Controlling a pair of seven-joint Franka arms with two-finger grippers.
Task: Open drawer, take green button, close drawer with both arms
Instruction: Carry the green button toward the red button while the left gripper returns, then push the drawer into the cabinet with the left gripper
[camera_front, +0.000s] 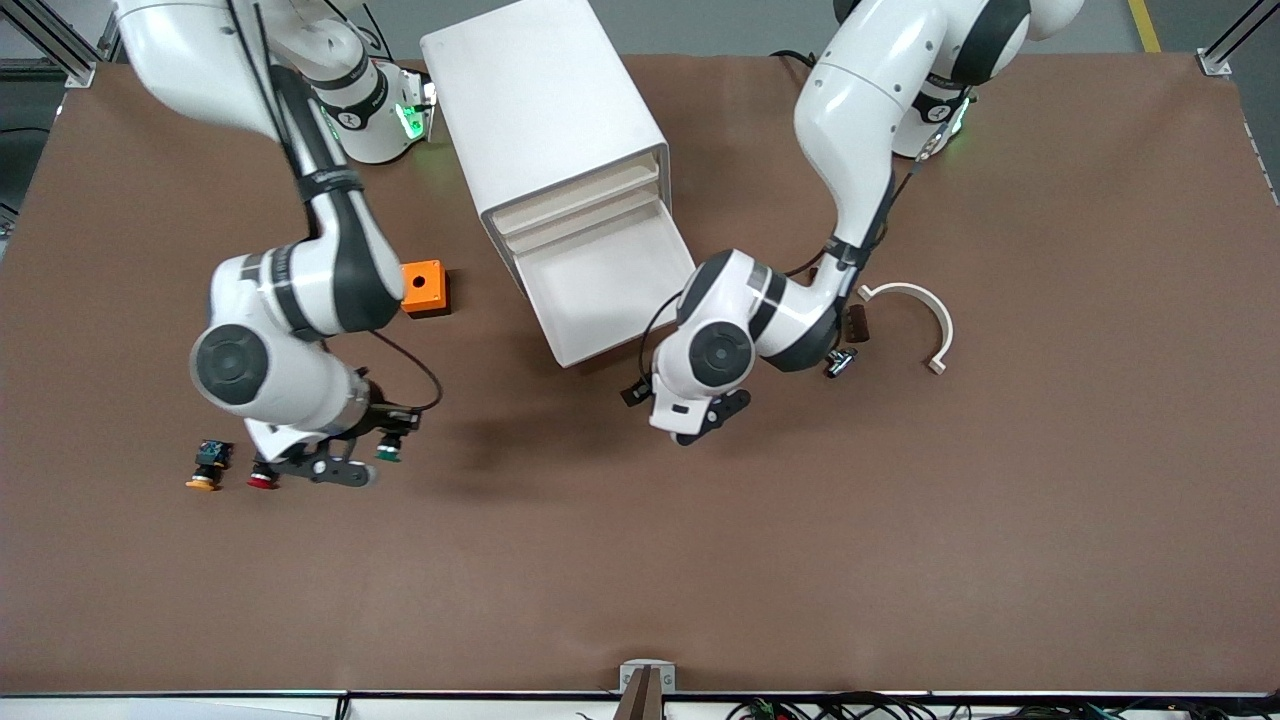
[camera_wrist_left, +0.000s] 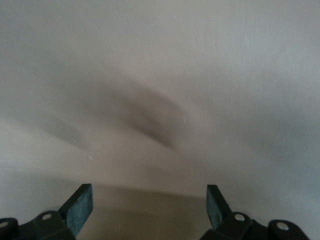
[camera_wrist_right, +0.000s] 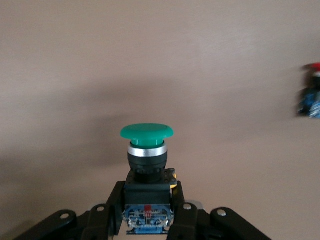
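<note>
Right gripper (camera_wrist_right: 148, 215), over the tabletop (camera_front: 700, 560) beside the red button (camera_front: 262, 479), jaws pinching the green button (camera_wrist_right: 147, 150). Left gripper (camera_wrist_left: 149, 210), jaws spread and holding nothing, at the open drawer (camera_front: 610, 290).

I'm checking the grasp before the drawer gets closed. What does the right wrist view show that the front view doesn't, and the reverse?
Only the right wrist view shows the grip up close: the right pincer shut on the green button's black-and-blue body, cap pointing away.

Only the front view shows the open drawer, the cabinet, the left pincer open over the table near the drawer, and the yellow button.

Both show the held green button and the red button on the brown table.
</note>
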